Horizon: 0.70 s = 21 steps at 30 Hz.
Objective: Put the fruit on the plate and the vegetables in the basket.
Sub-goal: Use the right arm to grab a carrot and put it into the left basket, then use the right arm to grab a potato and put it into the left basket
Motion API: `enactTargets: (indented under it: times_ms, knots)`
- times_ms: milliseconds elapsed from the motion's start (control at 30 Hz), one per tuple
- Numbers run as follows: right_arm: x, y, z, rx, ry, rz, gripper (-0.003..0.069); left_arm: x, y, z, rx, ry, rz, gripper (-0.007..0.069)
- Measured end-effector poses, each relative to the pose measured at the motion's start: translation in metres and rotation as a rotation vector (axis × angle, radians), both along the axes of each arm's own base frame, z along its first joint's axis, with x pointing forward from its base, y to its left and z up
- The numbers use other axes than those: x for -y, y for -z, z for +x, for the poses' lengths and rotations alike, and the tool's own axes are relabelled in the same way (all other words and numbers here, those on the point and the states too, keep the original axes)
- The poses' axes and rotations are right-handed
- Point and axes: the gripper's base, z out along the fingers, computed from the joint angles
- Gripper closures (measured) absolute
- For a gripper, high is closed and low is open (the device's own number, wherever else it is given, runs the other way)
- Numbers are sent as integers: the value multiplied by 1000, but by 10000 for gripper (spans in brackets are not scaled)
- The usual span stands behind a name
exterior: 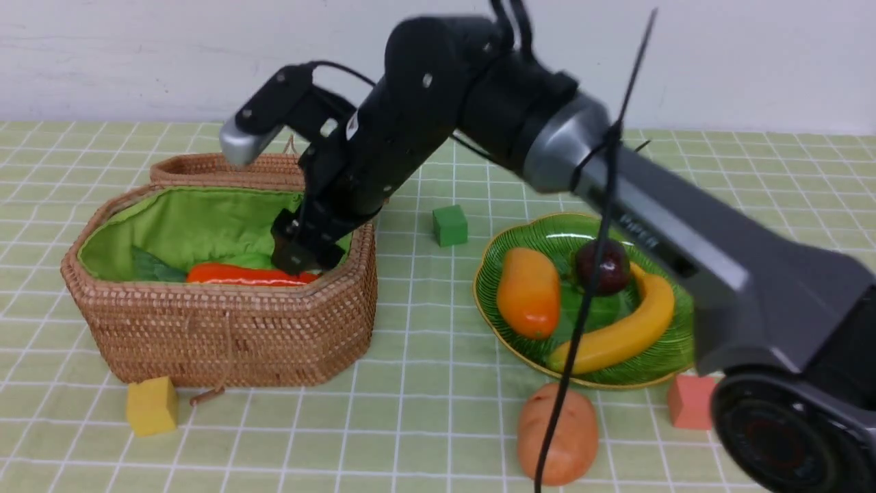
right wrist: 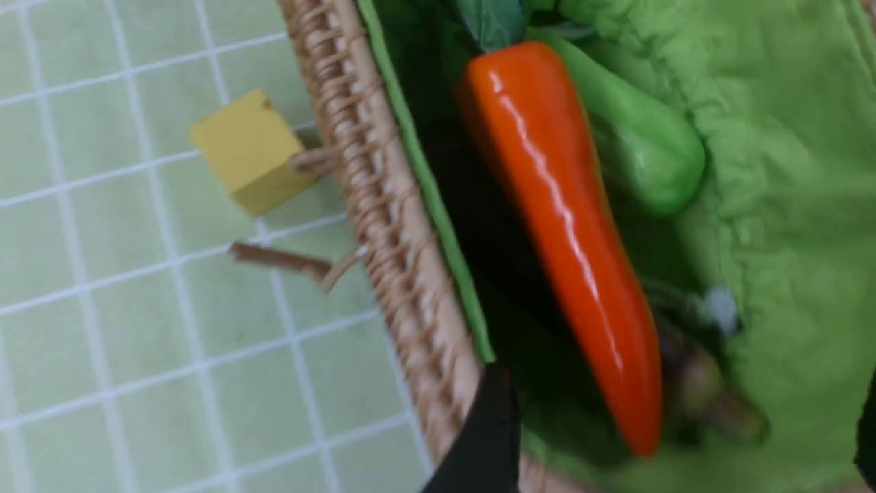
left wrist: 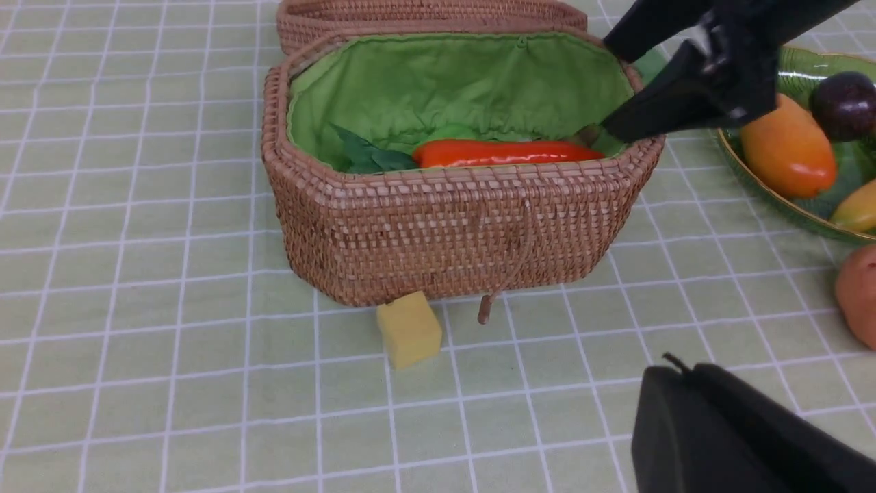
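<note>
- Carrot (right wrist: 561,239) lies in the basket (exterior: 226,335) just under the right pincer (right wrist: 677,438), whose jaws stand spread and empty; a release, I judge.
- Gourd (right wrist: 636,157) rests beside the carrot, seen well only by the right wrist view.
- Potato (exterior: 556,433) sits on the table (exterior: 424,424), well away from that pincer; banana (exterior: 626,332), mango (exterior: 528,292) and mangosteen (exterior: 602,266) fill the plate (exterior: 650,373).
- Left pincer is out of view, closed.

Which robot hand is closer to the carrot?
The right one. The right gripper hangs open inside the basket, just above the carrot's tip. The left gripper waits outside, in front of the basket.
</note>
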Motion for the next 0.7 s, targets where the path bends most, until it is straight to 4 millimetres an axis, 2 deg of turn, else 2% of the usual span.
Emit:
enactTargets:
  times_ms: [67,200,267,333,367,400,467,567,633,700]
  knots:
    - [9,-20,-9,-22,30,-14,27,1,0,0,-2,13,-10,637]
    - [31,-63,-23,-7,172,14,180,10,3,-1,-9,108,-30,637]
    - [46,-90,-31,17,280,48,332,16,10,1,-23,173,-37,637]
    - [57,-103,-36,28,350,55,456,21,15,2,-32,221,-56,637]
    - [62,-107,-38,31,377,53,495,22,17,2,-33,236,-55,637]
    - [71,-113,-46,26,412,44,580,24,19,2,-34,251,-57,637]
    - [86,-118,-60,3,458,29,654,25,20,3,-28,266,-51,637]
    - [107,-119,-82,-48,519,7,673,25,20,3,-22,273,-44,637]
    - [132,-109,-111,-132,593,-26,659,25,19,3,-17,275,-44,637]
    - [143,-105,-124,-167,628,-30,646,25,19,3,-14,279,-38,637]
